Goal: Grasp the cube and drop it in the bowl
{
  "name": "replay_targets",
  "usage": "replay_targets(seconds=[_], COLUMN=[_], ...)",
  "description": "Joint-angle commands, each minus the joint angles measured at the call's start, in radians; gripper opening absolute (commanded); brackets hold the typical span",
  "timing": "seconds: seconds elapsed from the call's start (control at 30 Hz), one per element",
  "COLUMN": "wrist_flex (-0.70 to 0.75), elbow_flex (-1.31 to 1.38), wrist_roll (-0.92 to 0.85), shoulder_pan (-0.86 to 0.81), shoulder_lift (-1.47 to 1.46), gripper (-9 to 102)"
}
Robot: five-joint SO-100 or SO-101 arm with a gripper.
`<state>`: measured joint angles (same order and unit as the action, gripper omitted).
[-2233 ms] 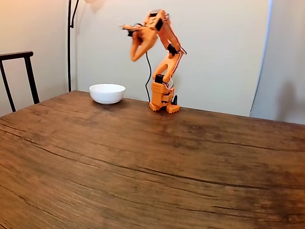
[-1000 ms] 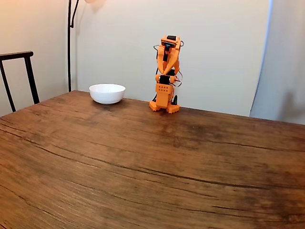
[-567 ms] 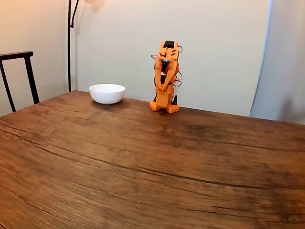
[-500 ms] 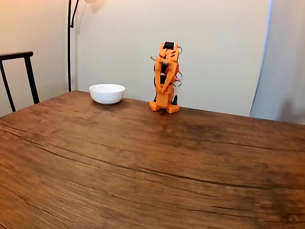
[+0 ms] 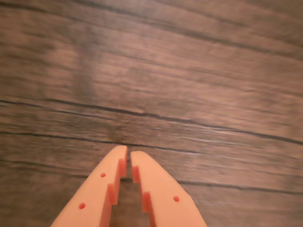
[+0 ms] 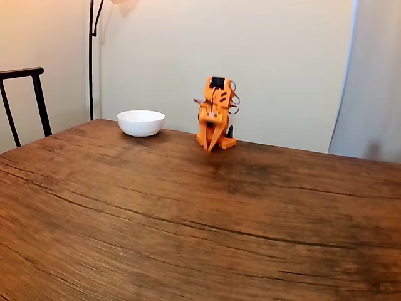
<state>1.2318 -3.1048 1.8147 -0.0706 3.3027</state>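
An orange arm (image 6: pixel 215 113) is seen folded low over its base near the far edge of a dark wooden table (image 6: pixel 188 213). In the wrist view the gripper (image 5: pixel 128 151) is pointed down at bare wood grain, its two fingers (image 5: pixel 102 189) drawn almost together with only a thin slit between them and nothing held. A white bowl (image 6: pixel 141 122) is set near the far left corner of the table, well apart from the arm. The cube cannot be made out in either view; it may lie inside the bowl, but that is hidden. As a tiny, solid piece, it is judged light, stiff and unbreakable, best pinched across two opposite flat faces.
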Motion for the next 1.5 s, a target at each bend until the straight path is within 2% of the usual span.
replay_targets(seconds=[0.0, 1.47], wrist_flex=[-0.037, -0.035], elbow_flex=[-0.008, -0.008], wrist_roll=[-0.012, -0.003], shoulder_pan=[0.005, -0.006], shoulder_lift=[0.006, -0.008], gripper=[0, 0])
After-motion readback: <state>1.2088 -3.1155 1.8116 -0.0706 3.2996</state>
